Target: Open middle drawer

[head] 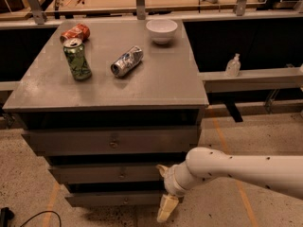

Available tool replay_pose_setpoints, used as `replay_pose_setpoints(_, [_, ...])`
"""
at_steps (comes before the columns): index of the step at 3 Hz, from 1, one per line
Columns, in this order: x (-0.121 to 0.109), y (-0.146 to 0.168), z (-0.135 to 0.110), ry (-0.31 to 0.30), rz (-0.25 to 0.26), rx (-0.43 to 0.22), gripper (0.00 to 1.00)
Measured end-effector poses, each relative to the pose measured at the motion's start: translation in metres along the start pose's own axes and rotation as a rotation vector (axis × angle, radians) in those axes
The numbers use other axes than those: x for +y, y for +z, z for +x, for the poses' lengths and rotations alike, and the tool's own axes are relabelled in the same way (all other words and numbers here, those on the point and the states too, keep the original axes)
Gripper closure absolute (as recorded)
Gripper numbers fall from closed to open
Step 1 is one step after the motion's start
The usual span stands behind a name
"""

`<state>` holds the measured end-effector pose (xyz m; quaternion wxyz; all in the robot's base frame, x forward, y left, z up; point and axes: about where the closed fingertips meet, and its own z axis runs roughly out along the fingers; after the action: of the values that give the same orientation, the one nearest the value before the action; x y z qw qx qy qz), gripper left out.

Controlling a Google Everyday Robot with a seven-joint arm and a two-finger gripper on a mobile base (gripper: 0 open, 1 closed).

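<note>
Speckled floor (28,193), flat grey middle drawer (104,173), cream gripper (164,189) just beside

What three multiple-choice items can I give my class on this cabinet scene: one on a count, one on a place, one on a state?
1. How many cans are on the cabinet top? A one; B two; C three.
2. Where is the gripper? A resting on the cabinet top; B low down, at the right end of the middle drawer; C behind the cabinet.
3. How is the green can? A upright; B on its side; C crushed flat.

Key: 1 C, counting the green can, red can and silver can. 2 B, it hangs by the drawer fronts near the floor. 3 A, its lid faces up.
</note>
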<state>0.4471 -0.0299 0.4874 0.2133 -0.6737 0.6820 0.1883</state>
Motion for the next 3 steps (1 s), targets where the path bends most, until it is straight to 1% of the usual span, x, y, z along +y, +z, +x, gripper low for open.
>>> replay_pose_setpoints(1, [-0.014, 0.030, 0.008, -0.013, 0.021, 0.010, 0.00])
replay_pose_setpoints(2, [-0.029, 0.027, 0.008, -0.037, 0.077, 0.023, 0.00])
replay_pose_setpoints(3, [-0.039, 0.018, 0.007, -0.046, 0.114, 0.038, 0.00])
